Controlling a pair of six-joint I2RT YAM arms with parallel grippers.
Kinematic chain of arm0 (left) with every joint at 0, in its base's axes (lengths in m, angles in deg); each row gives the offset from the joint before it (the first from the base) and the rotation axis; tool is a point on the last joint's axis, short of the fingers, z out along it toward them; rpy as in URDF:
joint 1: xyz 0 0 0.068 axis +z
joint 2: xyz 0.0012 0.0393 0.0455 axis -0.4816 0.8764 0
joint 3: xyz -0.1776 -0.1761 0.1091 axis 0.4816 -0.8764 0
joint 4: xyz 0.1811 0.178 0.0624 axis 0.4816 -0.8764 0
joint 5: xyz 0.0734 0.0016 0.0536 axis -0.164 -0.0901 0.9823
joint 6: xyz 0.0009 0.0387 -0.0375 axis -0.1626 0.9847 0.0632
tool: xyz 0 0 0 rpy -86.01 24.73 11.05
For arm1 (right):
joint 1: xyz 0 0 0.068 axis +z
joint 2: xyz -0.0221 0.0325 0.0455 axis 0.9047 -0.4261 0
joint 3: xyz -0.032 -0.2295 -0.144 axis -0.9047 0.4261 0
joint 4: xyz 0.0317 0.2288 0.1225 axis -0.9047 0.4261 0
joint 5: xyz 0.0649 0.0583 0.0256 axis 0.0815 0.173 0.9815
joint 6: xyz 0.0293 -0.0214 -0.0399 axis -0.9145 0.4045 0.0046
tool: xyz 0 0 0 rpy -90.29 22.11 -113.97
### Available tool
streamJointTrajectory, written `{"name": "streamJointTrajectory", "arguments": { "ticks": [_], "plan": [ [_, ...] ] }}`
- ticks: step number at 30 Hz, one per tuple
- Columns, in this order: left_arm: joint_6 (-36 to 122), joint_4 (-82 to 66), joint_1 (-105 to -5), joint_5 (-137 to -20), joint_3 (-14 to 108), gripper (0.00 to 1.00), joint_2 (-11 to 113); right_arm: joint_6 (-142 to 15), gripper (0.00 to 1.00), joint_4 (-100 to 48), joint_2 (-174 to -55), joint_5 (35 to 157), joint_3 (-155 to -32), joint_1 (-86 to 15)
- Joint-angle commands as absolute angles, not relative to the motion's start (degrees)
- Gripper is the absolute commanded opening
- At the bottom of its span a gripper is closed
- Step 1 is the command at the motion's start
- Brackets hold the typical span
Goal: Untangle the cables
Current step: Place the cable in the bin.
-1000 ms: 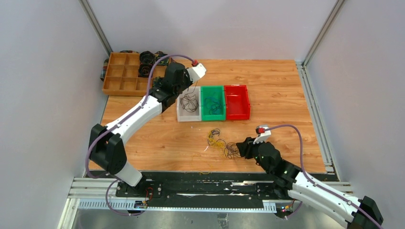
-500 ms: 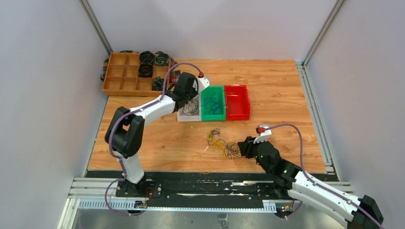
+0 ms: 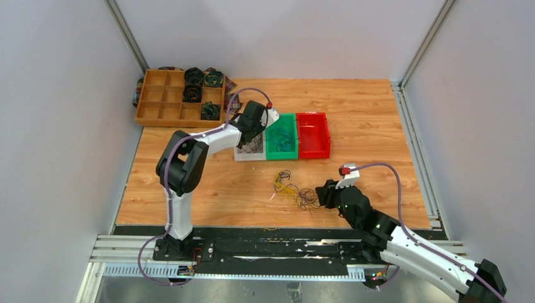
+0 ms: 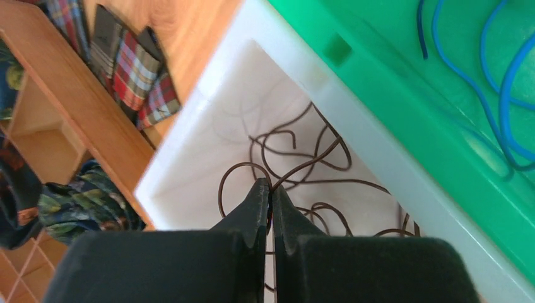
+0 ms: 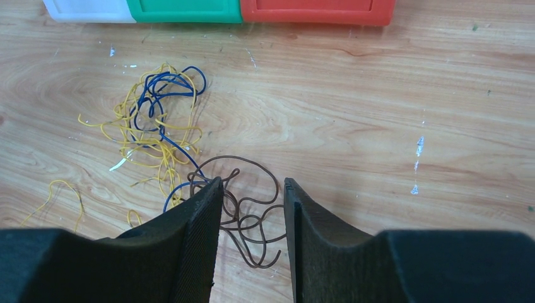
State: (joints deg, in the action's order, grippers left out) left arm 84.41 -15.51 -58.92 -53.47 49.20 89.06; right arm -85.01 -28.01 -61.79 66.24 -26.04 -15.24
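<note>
A tangle of thin cables point(image 3: 291, 189) lies on the wooden table in front of the bins: yellow cables point(image 5: 158, 148), a blue cable point(image 5: 165, 88) and a brown cable point(image 5: 252, 214). My right gripper point(image 5: 252, 189) hangs open just above the brown loops, one finger on each side of them. My left gripper point(image 4: 270, 189) is shut over the white bin point(image 4: 208, 101), with a brown cable point(image 4: 303, 165) pinched at its tips. Other brown cables lie loose in that bin. Blue cables point(image 4: 498, 82) lie in the green bin point(image 4: 404, 95).
White bin point(image 3: 241, 154), green bin point(image 3: 281, 156) and red bin point(image 3: 313, 153) stand side by side at mid-table. A wooden compartment tray point(image 3: 165, 95) with dark fabric coils point(image 3: 194, 77) sits at the back left, with plaid cloth point(image 4: 135, 69) beside it. Aluminium frame rails edge the table.
The left arm has folded in, bringing its gripper down to the white bin. The right arm and the tangle have not moved.
</note>
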Motion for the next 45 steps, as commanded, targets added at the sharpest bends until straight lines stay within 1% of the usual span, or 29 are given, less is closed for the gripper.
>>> {"name": "streamJointTrajectory", "arguments": {
  "ticks": [1,3,5,8,11,13,14,19,23,27,29,31,34,37,38,40,45],
  "plan": [
    [82.14,-22.89,-58.33,-54.52,57.67,0.08,88.09,-84.39,0.41,-24.92,-61.63,64.71,-30.19,-15.91],
    [81.44,-27.77,-58.29,-56.32,60.53,0.22,87.08,-84.59,0.41,-22.82,-62.41,64.98,-31.67,-16.29],
    [81.42,-31.28,-58.23,-57.96,62.37,0.43,85.7,-85.12,0.42,-20.96,-63.42,65.39,-32.92,-16.56],
    [81.78,-36.69,-58.17,-59.72,65.15,0.65,83.29,-87.22,0.48,-15.89,-66.89,64.84,-35.66,-16.8],
    [81.61,-44.61,-57.86,-62.48,68.8,0.82,81.08,-89.43,0.52,-11.81,-69.33,65.99,-38.46,-16.86],
    [81.7,-49.0,-57.79,-64.55,70.97,0.91,79.54,-89.91,0.53,-12.4,-69.38,68.5,-38.34,-16.83],
    [81.54,-51.13,-57.79,-65.42,71.93,0.94,78.74,-89.82,0.52,-13.27,-69.24,69.76,-37.76,-16.86],
    [81.01,-57.3,-57.79,-68.7,73.56,1.0,73.37,-92.21,0.5,-12.54,-71.43,72.64,-36.21,-16.92],
    [80.02,-57.67,-57.79,-70.17,71.94,0.98,68.22,-95.78,0.48,-10.5,-74.18,74.94,-34.2,-16.95],
    [79.44,-57.6,-57.81,-72.33,70.49,0.98,64.45,-98.62,0.44,-10.72,-74.14,75.08,-31.6,-16.95],
    [80.07,-57.6,-57.79,-74.0,69.72,0.98,63.15,-99.15,0.39,-12.88,-73.25,74.21,-30.28,-16.92],
    [80.67,-57.68,-57.79,-75.14,68.95,0.98,62.35,-99.4,0.3,-15.37,-71.43,73.36,-29.1,-17.14],
    [81.15,-58.78,-57.93,-76.94,68.37,0.98,61.86,-98.88,0.19,-18.62,-68.39,73.32,-28.15,-18.28],
    [81.01,-60.12,-57.88,-79.11,68.81,0.98,61.68,-97.13,0.03,-17.41,-65.52,72.66,-29.46,-19.45],
    [80.92,-60.59,-57.88,-79.75,69.12,0.99,61.6,-96.66,0.01,-16.62,-64.56,72.17,-30.3,-19.66],
    [80.61,-61.25,-57.96,-82.02,69.56,1.0,61.38,-94.59,0.01,-13.71,-62.4,70.96,-32.27,-20.0],
    [80.34,-62.64,-59.31,-86.43,69.48,0.97,60.76,-91.5,0.01,-9.51,-59.42,69.71,-37.2,-20.5]
  ]
}}
